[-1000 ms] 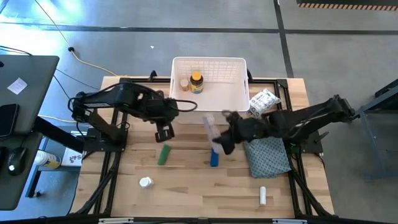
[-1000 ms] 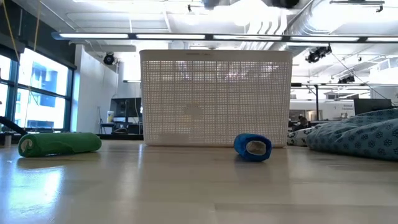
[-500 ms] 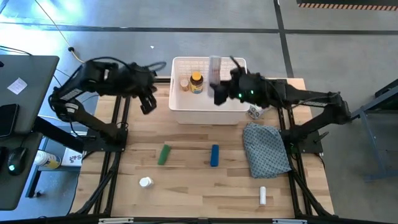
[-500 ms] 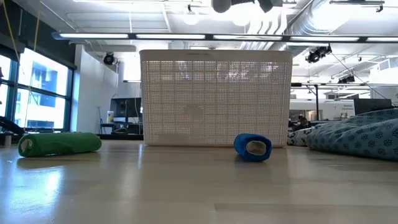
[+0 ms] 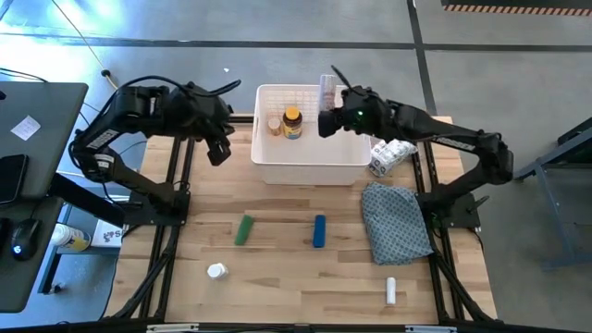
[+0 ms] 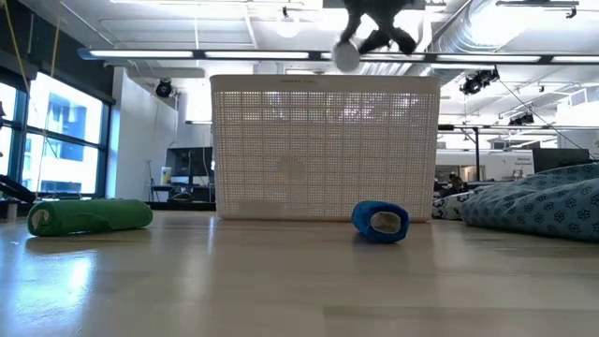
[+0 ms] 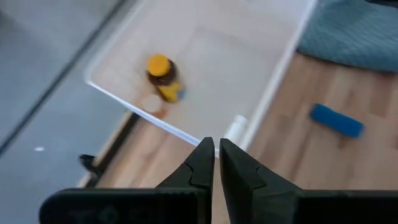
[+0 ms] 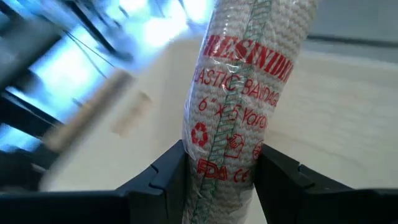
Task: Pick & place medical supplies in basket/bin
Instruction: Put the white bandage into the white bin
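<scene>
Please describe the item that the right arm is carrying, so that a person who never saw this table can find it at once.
Find the white bin at the table's far edge. Above its far side, just right of the middle, the right pincer grips a wrapped elastic bandage roll. Only it has red print and is off the table; the green roll and blue roll lie on wood.

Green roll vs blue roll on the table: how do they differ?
Colour: the green roll is green, the blue roll blue. Position: the green roll lies toward the left arm's side, the blue roll nearer the patterned cloth. Pose in the low view: the green roll shows its long side, the blue roll its end. Both lie flat on the table, outside the bin, untouched.
</scene>
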{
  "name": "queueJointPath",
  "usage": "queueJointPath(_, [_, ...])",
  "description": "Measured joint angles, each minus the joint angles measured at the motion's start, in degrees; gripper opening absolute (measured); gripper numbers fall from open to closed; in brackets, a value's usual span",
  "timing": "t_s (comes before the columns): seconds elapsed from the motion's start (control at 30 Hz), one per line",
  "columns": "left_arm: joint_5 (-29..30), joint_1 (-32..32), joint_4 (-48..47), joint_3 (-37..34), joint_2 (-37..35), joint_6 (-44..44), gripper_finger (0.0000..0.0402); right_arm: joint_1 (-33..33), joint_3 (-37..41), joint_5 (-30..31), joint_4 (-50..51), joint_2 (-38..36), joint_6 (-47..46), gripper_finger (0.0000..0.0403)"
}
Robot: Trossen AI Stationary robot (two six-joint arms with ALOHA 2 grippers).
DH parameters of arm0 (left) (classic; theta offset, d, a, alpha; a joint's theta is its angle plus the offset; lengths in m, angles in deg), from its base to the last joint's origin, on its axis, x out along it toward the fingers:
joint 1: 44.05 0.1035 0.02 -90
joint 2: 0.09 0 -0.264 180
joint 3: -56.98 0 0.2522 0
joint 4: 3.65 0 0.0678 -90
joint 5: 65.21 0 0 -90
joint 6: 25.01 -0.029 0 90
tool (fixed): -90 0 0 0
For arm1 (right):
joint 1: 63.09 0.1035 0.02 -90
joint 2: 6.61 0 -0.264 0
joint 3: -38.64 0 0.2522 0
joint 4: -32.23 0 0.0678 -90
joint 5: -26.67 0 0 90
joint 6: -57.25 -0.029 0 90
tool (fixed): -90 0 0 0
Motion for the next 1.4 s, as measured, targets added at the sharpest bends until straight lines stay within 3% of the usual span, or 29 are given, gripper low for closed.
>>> queueJointPath(0.17, [6.09, 0.02, 3.56, 0.00, 0.00, 0.00, 0.0062, -3.55, 0.10, -3.34, 6.24, 2.49, 1.36, 0.0149])
queueJointPath(0.47, [11.64, 0.02, 10.30, -0.02, 1.12, 0.00, 0.0062, -9.41, 0.20, -14.33, 7.87, 10.95, 6.79, 0.0149])
queueJointPath(0.7, [14.89, 0.00, 10.87, 0.02, 3.81, 3.74, 0.0062, -11.30, 0.20, -18.91, 8.00, 15.41, 8.42, 0.0149])
queueJointPath(0.83, [15.20, 0.04, 12.41, 0.04, 5.12, 0.88, 0.0062, -11.27, 0.20, -18.80, 8.36, 16.10, 9.01, 0.0149])
queueJointPath(1.13, [14.61, 4.99, 16.33, 0.00, 5.60, -7.09, 0.0062, -12.96, 0.20, -18.08, 9.54, 19.27, 8.17, 0.0149])
queueJointPath(1.4, [1.76, 11.91, 15.13, 1.31, 4.31, -7.66, 0.0062, -13.15, 0.17, -16.68, 9.45, 20.45, 1.92, 0.0149])
